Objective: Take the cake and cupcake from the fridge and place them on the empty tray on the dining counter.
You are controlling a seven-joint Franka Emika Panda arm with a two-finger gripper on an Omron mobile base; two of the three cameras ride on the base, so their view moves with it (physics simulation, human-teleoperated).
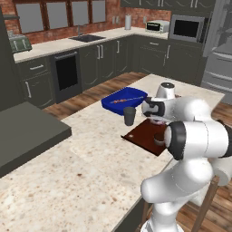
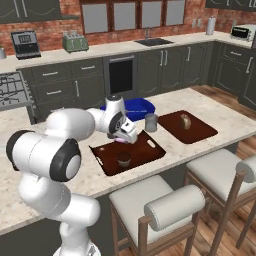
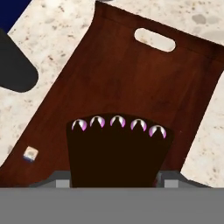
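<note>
Kitchen sim, dining counter (image 2: 210, 131): the robot's gripper (image 2: 123, 136) hangs low over the reddish-brown tray (image 2: 150, 150), jaws set wide and pinching the cake (image 3: 117, 151) by its sides. The hand view looks down past the slice's dark chocolate top with its row of pink-white icing dabs, onto bare tray wood and a handle slot. The wide jaw set fits a grip across the slice's flanks, prob. so the iced top stays untouched. In the right base view a bit of pink shows under the hand, just above the tray's back half.

The cupcake (image 2: 124, 159) already sits on that tray, toward its front edge. The arm holds the cake over the free back part, apparently so the two don't collide on set-down. Whether the slice's underside already touches the tray can't be told from these angles; it looks very close.

Nearby: a dark cup (image 2: 150, 122) stands just beside the tray's far corner, a blue tray (image 1: 124, 99) lies behind it, and a 2nd brown board (image 2: 187, 127) w/ a small item lies to the right. A tiny pale cube (image 3: 30, 154) rests at the tray's edge in the hand view.

The fridge (image 1: 220, 50) stands well apart, at the left base view's right edge. Task est. near its end: release is what remains.
</note>
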